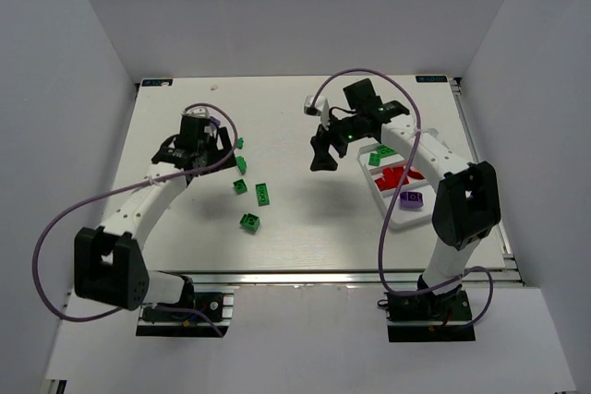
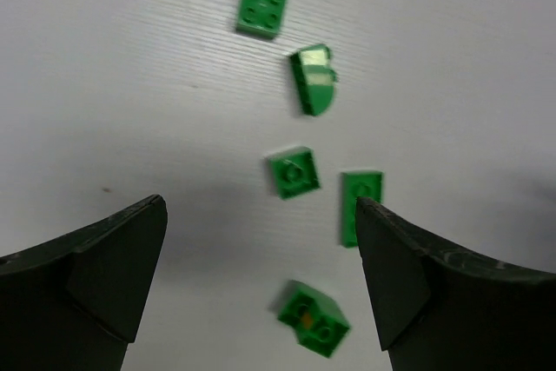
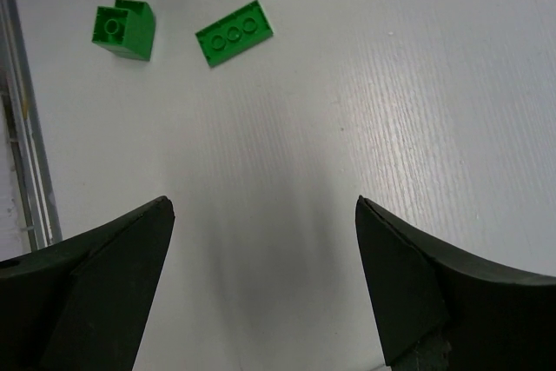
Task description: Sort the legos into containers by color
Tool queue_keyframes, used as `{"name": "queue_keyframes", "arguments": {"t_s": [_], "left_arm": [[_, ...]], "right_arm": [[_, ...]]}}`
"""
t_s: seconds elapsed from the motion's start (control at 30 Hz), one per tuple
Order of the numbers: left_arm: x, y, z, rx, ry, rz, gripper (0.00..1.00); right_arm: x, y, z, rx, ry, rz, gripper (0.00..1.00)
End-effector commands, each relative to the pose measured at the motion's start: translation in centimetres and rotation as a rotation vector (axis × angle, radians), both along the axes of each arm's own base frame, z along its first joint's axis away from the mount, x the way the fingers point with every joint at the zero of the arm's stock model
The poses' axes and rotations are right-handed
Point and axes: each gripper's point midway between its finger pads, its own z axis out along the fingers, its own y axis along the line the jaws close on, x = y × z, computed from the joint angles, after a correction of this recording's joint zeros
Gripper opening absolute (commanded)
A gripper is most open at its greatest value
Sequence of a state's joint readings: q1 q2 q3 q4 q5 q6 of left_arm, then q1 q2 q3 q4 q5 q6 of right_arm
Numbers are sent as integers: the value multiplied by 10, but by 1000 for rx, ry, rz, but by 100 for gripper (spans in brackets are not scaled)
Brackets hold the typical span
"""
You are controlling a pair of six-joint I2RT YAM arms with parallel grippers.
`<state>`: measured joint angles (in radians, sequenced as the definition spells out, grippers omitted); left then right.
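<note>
Evidently both pairs of jaws stood spread and empty. The green bricks (image 2: 293,172) lay loose on the surface (image 1: 305,237) just ahead of the left jaws, one almost between them; the left arm (image 1: 148,200) was nearer.

Shiny plastic legos (image 2: 261,6) on a matt tabletop (image 3: 391,128)
The legos are smooth moulded green plastic, one sloped piece (image 2: 313,80) catching a bright glare. The white tabletop shows fine ridged lines and no shine. Fingers (image 2: 104,275) of the left gripper (image 2: 261,208) look dull black plastic, faintly scuffed. A metal rail (image 3: 26,145) borders the tabletop.
</note>
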<state>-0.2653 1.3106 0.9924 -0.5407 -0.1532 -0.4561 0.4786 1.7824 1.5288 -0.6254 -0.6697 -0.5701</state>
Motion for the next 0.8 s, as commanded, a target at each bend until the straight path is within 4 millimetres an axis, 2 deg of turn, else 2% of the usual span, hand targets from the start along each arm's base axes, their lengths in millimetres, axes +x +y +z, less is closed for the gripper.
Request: {"name": "queue_keyframes", "arguments": {"t_s": [0.0, 0.03, 0.07, 0.1, 0.17, 0.23, 0.27, 0.3, 0.37, 0.4, 0.43, 0.47, 0.53, 0.57, 0.6, 0.63, 0.67, 0.7, 0.73, 0.77], "left_arm": [[19, 26, -5, 149, 58, -136, 98], [26, 29, -6, 178, 63, -158, 98], [39, 32, 1, 203, 43, -181, 98], [47, 34, -12, 267, 73, -248, 97], [69, 39, -8, 368, 39, -336, 96], [83, 41, -23, 424, 54, -389, 95], [97, 44, -20, 478, 31, -424, 94], [103, 44, -34, 497, 56, -452, 93], [117, 47, -41, 559, 59, -499, 92], [131, 48, -33, 579, 37, -490, 92], [138, 50, -47, 587, 71, -497, 92], [154, 51, -35, 601, 45, -490, 91], [168, 49, -33, 607, 29, -489, 91], [176, 48, -39, 610, 26, -497, 91], [188, 47, -29, 618, -6, -490, 91], [194, 48, -28, 625, -10, -487, 91], [200, 50, -37, 633, 5, -488, 91], [211, 51, -29, 637, -20, -477, 91], [215, 53, -31, 639, -16, -476, 90], [219, 55, -40, 641, -2, -483, 89]], "right_arm": [[-8, 10, 23, 49, -22, 68, 89], [-7, 10, 24, 48, -31, 71, 89], [-7, 9, 24, 47, -37, 72, 89], [-7, 7, 24, 40, -42, 71, 89], [-8, 4, 21, 26, -52, 73, 89], [-9, 2, 19, 18, -56, 72, 89], [-10, 1, 19, 18, -61, 72, 89], [-11, -1, 17, 14, -56, 69, 89], [-12, -2, 14, 10, -48, 66, 89], [-12, -4, 12, 7, -43, 63, 89], [-12, -4, 11, 5, -41, 61, 89], [-12, -5, 10, 3, -37, 58, 89], [-12, -7, 4, -5, -22, 53, 89], [-11, -8, 3, -6, -19, 52, 89], [-10, -10, 1, -10, -13, 45, 89], [-9, -10, -2, -15, -8, 44, 89], [-10, -12, -4, -20, 0, 42, 89], [-9, -13, -4, -22, 1, 39, 89], [-7, -13, -6, -27, 2, 35, 89], [-6, -14, -7, -30, 8, 33, 89]]}}
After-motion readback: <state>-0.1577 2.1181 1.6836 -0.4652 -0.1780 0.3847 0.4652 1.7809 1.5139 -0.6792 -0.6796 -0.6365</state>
